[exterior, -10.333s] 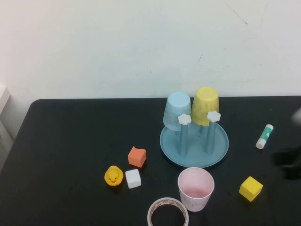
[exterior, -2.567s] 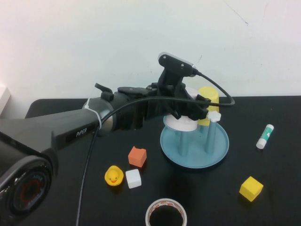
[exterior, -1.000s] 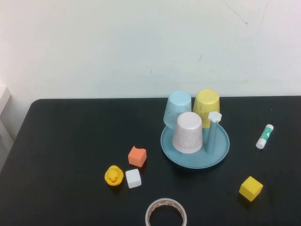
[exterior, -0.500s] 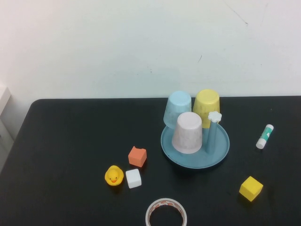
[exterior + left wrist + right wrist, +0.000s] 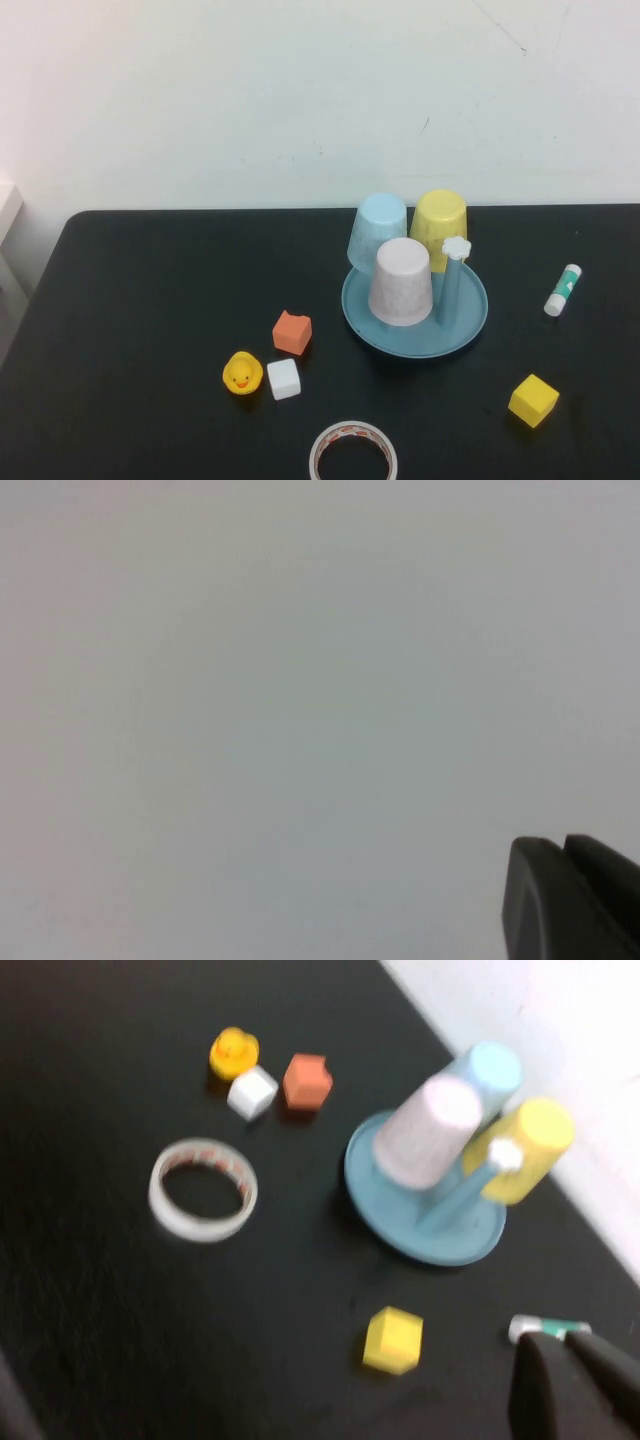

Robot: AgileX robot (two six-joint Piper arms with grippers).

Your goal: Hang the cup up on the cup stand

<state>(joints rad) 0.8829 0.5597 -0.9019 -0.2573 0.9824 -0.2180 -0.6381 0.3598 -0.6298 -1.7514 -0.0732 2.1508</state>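
Note:
The pale pink cup [image 5: 402, 282] sits upside down over the front-left peg of the light blue cup stand [image 5: 470, 315]; it also shows in the right wrist view [image 5: 425, 1130]. The peg beside it [image 5: 456, 247] is bare, with a white flower cap. Neither arm shows in the high view. My left gripper [image 5: 562, 845] faces a blank pale wall, fingers together and empty. My right gripper [image 5: 560, 1342] hovers high above the table's right side, fingers together and empty.
A light blue cup [image 5: 378, 230] and a yellow cup [image 5: 440, 222] hang on the rear pegs. A glue stick [image 5: 562, 289], yellow cube [image 5: 533, 400], tape roll [image 5: 352, 452], rubber duck [image 5: 241, 373], white cube [image 5: 283, 379] and orange block [image 5: 291, 332] lie on the black table.
The pink cup, earlier upright on the table, now hangs inverted on the stand. The left arm that reached over the stand has left the high view. The cup has settled slightly.

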